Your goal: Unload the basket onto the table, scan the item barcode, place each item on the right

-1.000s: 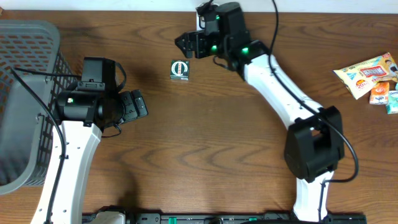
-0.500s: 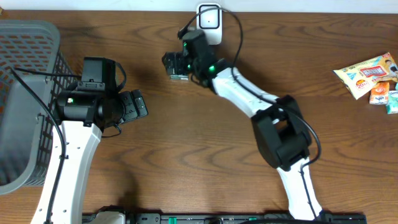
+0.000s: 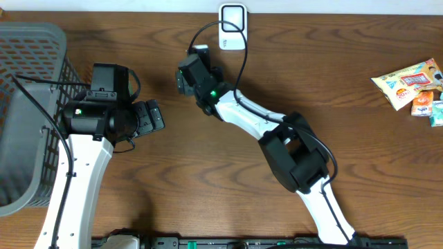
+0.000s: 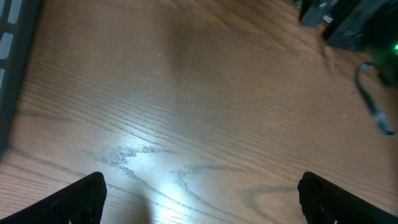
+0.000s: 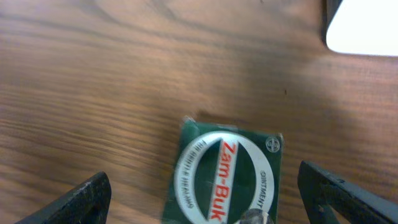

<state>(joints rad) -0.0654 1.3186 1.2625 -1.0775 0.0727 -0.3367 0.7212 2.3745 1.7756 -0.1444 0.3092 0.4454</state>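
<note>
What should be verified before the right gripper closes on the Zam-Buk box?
1. Right gripper open: ok.
2. Zam-Buk box lying flat between the jaws, roughly centred: ok.
3. Barcode face located: cannot tell; only the round label shows.
4. Left gripper open, empty, away from the box: ok.
5. White scanner uncovered, beyond the box: ok.

The green box (image 5: 227,177) lying on the desk (image 5: 93,93) carries a white oval with the brand "Zam-Buk" in white letters on a red band across its middle. Small dark print follows the oval's rim. On one side it reads "OINTMENT"; the other side seems to end in "HEALING", the rest being blurred. A small round emblem in one corner cannot be read. Print on the snack packets (image 3: 408,81) is too small to read.
</note>
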